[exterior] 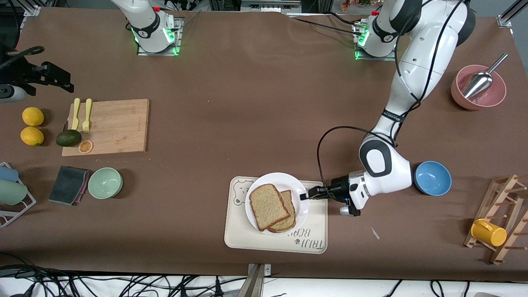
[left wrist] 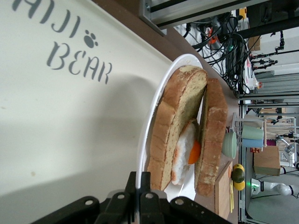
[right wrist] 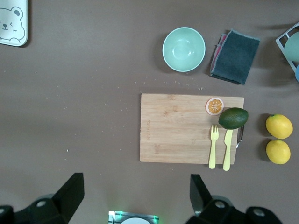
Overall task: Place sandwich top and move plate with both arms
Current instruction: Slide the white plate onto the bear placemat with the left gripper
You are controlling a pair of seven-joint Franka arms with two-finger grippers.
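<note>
Table (exterior: pixel 255 103): brown surface beneath every item listed.
Left arm (exterior: pixel 416 62): reaches from its base down to the plate's rim, on the side toward the left arm's end of the table.
Right arm (exterior: pixel 144 20): waits, raised over the cutting board's end of the table.
Tray (exterior: pixel 243 239): cream, bear print, near the table's front edge.
Cutting board (exterior: pixel 115 126): wooden, toward the right arm's end; carries a yellow fork (exterior: pixel 86 115), a yellow knife (exterior: pixel 75 113), an avocado (exterior: pixel 68 138) and an orange slice (exterior: pixel 85 146).
Plate (exterior: pixel 288 181): white, held up above the tray.
Sandwich top (exterior: pixel 268 206): lies on the plate, over the lower slice (exterior: pixel 288 214), offset from it; in the left wrist view an egg (left wrist: pixel 184 154) shows between the two slices.
Blue bowl (exterior: pixel 432 178): just beside the left arm's wrist.
Left end effector (exterior: pixel 306 195): clamped on the plate's rim.
Right end effector (right wrist: pixel 135 196): fingers wide, holding nothing, above the table near the cutting board.
</note>
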